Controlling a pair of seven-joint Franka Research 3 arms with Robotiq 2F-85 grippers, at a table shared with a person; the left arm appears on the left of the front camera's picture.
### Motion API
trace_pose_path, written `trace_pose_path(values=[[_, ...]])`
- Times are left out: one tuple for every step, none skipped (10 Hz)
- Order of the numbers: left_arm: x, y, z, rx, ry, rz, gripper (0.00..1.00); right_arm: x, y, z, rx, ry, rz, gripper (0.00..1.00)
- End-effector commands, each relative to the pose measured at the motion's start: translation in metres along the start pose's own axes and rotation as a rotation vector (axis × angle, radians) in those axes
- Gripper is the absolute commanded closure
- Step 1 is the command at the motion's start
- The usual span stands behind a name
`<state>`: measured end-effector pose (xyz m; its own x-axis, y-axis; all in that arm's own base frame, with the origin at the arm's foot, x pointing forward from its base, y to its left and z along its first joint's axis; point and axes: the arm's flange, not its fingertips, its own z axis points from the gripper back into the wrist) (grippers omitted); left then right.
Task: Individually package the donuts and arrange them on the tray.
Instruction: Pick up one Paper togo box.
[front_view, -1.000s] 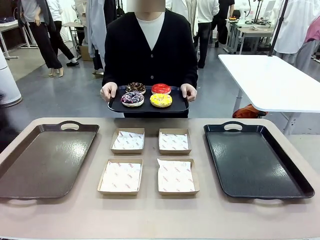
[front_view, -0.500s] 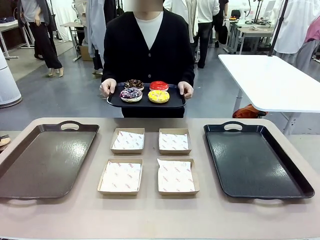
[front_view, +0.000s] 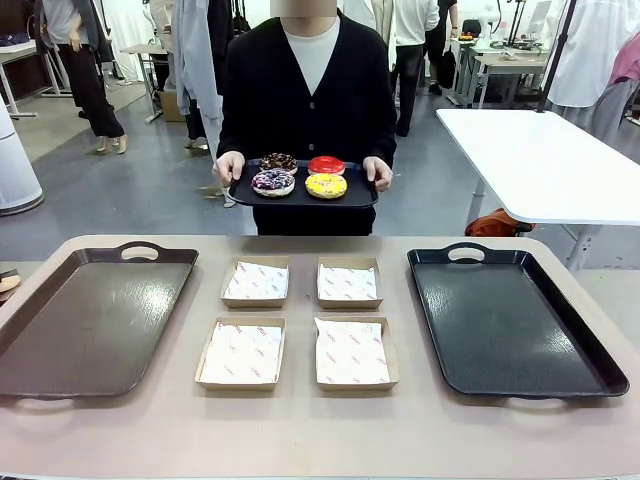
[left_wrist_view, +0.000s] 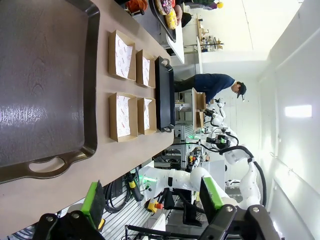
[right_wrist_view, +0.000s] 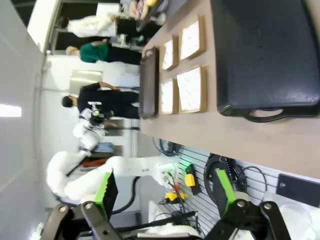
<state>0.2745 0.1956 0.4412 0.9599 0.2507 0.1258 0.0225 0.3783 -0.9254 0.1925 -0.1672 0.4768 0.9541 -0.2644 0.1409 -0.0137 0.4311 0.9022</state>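
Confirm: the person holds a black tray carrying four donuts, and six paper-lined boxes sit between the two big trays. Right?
Not quite. The front view shows four paper-lined boxes, not six, between the two big trays. The person does hold a black tray carrying four donuts.

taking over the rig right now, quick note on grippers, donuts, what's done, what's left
left gripper open, empty; right gripper open, empty.
donuts: all four on the small tray the person holds beyond the far edge.
boxes: four, paper-lined, unfilled, between the big trays.
Done: nothing. Left: box each donut, put the boxes on a tray.
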Motion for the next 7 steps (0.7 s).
trace_pose_path(values=[[0.0,-0.002,0.0,-0.001,0.003,-0.003,0.0,0.013,0.072,-0.042,-0.211,0.115,-0.001,0.0],[0.0,-0.002,0.0,-0.001,0.003,-0.003,0.0,0.016,0.104,-0.073,-0.341,0.153,0.019,0.0],[0.0,-0.002,0.0,-0.001,0.003,-0.003,0.0,0.018,0.129,-0.104,-0.438,0.163,0.037,0.0],[0.0,-0.002,0.0,-0.001,0.003,-0.003,0.0,0.023,0.147,-0.134,-0.533,0.18,0.05,0.0],[0.0,-0.002,0.0,-0.001,0.003,-0.003,0.0,0.024,0.162,-0.166,-0.621,0.18,0.05,0.0],[0.0,-0.002,0.0,-0.001,0.003,-0.003,0.0,0.028,0.173,-0.2,-0.684,0.185,0.069,0.0],[0.0,-0.002,0.0,-0.001,0.003,-0.003,0.0,0.033,0.176,-0.228,-0.734,0.163,0.095,0.0]])
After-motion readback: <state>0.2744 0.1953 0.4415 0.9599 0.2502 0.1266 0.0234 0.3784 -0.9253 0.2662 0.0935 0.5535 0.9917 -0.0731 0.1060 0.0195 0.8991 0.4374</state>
